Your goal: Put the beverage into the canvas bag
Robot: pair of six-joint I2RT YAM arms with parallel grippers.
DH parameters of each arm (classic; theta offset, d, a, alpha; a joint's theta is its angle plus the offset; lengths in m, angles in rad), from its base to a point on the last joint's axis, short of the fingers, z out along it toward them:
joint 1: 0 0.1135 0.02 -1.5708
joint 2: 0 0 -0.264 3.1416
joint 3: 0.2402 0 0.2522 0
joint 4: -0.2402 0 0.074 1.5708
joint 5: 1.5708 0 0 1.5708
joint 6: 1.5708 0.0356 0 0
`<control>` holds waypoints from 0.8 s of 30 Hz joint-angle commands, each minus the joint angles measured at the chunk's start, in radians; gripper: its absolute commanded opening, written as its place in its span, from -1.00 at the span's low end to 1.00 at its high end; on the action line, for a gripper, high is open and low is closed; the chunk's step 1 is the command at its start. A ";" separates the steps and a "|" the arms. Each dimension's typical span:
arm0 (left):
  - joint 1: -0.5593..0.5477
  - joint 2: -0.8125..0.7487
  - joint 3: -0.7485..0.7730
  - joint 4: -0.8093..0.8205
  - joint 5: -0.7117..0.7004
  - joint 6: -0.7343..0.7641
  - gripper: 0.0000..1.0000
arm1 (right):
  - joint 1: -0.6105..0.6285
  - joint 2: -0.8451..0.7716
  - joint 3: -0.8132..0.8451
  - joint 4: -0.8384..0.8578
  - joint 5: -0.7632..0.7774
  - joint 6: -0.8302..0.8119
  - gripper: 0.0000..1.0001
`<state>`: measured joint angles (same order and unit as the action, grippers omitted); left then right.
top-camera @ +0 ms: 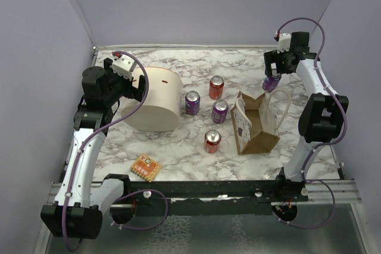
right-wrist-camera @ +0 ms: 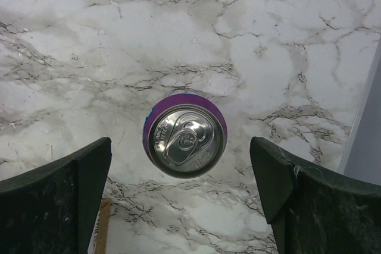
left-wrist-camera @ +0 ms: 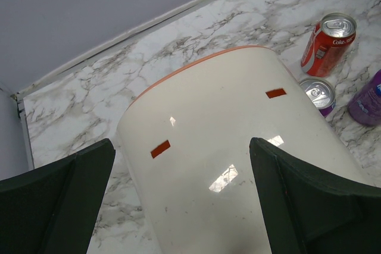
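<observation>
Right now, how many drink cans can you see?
5: one red aluminium can at the back, another red can nearer, purple cans between them, a purple can under the right fingers. Tan bag may hide more.

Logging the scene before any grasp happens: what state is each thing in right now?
Right gripper: open, straddling the purple can.
Purple can: upright, sealed, not gripped.
Left gripper: open, above the cream tub.
Cream tub: not gripped.
Canvas bag: standing, mouth open.
Red cans: upright.
Other purple cans: upright.
</observation>
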<state>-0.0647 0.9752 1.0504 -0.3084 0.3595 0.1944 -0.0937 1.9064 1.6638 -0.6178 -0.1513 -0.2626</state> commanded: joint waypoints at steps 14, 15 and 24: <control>0.008 -0.016 -0.008 0.010 0.036 0.014 0.98 | -0.058 0.083 0.027 0.001 -0.142 0.015 1.00; 0.008 -0.017 -0.008 0.010 0.036 0.014 0.98 | -0.059 0.087 0.028 0.003 -0.142 0.015 0.99; 0.009 -0.015 -0.010 0.010 0.039 0.021 0.98 | -0.072 0.112 0.031 -0.001 -0.168 0.010 0.77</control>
<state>-0.0647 0.9752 1.0504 -0.3084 0.3710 0.2008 -0.1551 1.9999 1.6642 -0.6216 -0.2798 -0.2577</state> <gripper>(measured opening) 0.991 0.925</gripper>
